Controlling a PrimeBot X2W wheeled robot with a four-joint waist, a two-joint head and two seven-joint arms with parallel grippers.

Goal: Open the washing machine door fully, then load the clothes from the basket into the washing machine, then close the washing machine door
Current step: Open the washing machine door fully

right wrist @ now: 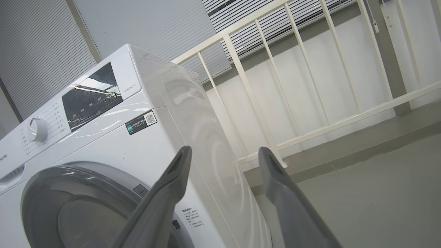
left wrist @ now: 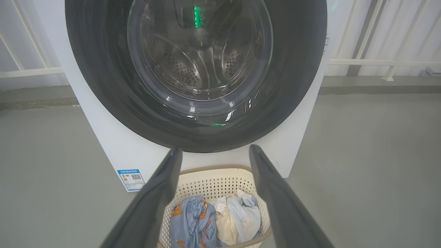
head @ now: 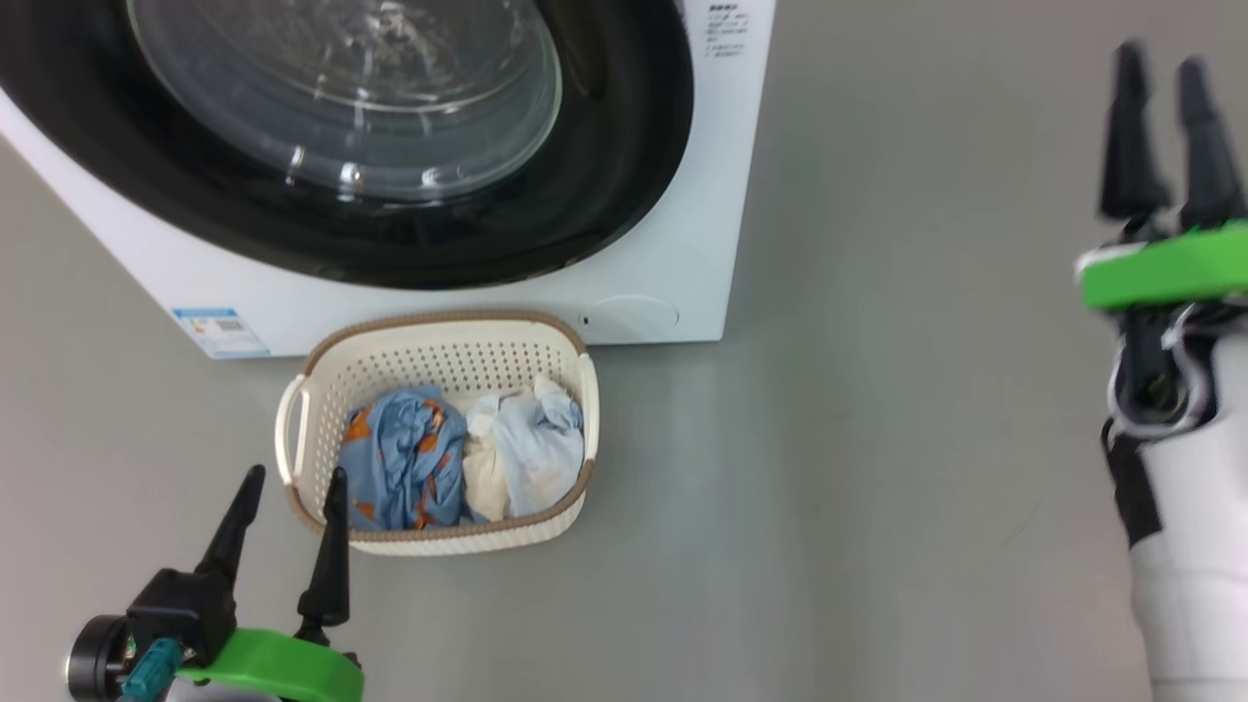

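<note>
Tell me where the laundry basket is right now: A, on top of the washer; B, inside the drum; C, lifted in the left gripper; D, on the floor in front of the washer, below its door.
D: the basket, with the clothes in it, stands on the grey floor at the foot of the washing machine, below the washing machine door; the left gripper is open and holds nothing.

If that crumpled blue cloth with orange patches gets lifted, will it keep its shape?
Probably not: the crumpled blue garment with orange patches lies in soft folds, so it would likely droop and unfurl. It looks thin, so probably light. It touches the cream garment beside it, which might drag along.
</note>
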